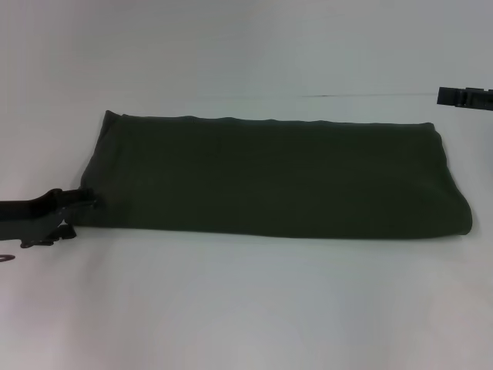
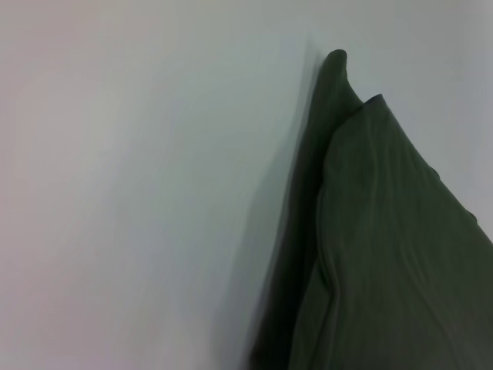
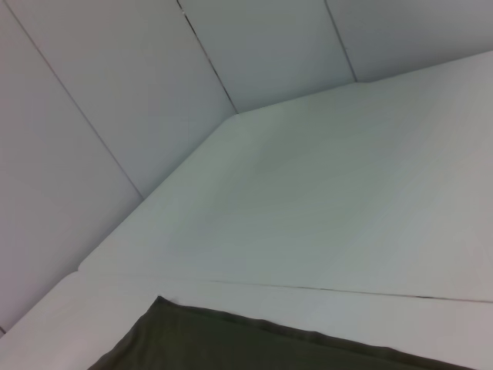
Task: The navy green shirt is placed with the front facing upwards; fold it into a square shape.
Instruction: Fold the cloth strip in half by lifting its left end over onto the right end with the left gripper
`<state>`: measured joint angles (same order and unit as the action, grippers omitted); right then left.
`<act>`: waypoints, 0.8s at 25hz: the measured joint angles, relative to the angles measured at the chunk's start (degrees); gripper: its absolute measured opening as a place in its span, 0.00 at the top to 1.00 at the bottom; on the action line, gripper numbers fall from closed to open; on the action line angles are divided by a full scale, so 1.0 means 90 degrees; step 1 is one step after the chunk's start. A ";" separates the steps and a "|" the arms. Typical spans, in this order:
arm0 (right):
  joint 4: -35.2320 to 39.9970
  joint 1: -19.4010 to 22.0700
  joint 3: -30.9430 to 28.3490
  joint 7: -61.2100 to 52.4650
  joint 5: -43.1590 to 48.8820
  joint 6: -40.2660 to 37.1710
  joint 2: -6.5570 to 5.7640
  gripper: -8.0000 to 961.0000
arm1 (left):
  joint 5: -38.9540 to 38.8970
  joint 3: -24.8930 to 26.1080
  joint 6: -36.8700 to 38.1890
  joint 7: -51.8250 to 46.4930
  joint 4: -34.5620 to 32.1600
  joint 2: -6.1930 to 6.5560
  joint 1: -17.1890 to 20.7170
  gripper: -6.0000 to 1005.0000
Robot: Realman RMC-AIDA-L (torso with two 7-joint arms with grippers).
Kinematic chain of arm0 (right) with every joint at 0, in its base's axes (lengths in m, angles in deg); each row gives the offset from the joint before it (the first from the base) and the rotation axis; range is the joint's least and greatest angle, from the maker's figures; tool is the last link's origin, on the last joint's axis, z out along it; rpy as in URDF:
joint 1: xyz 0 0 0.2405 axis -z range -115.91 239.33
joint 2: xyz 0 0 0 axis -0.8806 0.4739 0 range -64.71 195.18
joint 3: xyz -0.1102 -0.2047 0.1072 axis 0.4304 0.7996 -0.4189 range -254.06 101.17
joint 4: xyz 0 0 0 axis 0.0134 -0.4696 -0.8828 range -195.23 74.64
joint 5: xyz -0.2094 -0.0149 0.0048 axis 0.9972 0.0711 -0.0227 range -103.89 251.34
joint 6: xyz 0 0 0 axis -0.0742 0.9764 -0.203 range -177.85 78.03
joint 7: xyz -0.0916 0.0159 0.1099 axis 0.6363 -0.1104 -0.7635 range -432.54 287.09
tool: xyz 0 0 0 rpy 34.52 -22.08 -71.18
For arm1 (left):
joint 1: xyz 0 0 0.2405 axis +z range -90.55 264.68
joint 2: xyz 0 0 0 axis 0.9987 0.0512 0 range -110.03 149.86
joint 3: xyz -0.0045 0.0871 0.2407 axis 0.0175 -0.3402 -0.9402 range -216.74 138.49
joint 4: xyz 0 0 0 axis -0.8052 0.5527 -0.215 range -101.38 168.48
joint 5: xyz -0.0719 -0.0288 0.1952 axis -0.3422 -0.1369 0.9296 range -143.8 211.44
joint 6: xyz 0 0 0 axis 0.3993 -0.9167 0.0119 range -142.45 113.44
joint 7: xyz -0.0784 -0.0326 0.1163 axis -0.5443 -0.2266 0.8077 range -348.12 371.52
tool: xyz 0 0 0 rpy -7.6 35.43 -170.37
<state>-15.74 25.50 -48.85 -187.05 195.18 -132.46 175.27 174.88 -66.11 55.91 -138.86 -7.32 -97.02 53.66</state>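
The navy green shirt lies folded into a long horizontal band on the white table, plain fabric up, with no lettering showing. My left gripper sits at the band's near left corner, its two dark fingers spread apart, the upper one touching the cloth edge. In the left wrist view, stacked layers of the shirt end in a raised corner. My right gripper hangs at the far right, above and behind the shirt's right end, apart from it. The right wrist view catches only a strip of the shirt.
The white table stretches in front of and behind the shirt. A seam line runs across the tabletop behind the shirt. White wall panels stand at the back.
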 joint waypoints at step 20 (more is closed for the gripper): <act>0.0000 0.0000 -0.0009 -0.0022 0.0000 0.0007 0.0010 0.05 | -0.0039 -0.0176 -0.0252 0.0138 0.0109 0.0014 -0.0196 0.13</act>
<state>-15.73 25.50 -48.94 -187.24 195.18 -132.40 175.35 174.53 -67.69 53.64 -137.62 -6.34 -96.89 51.89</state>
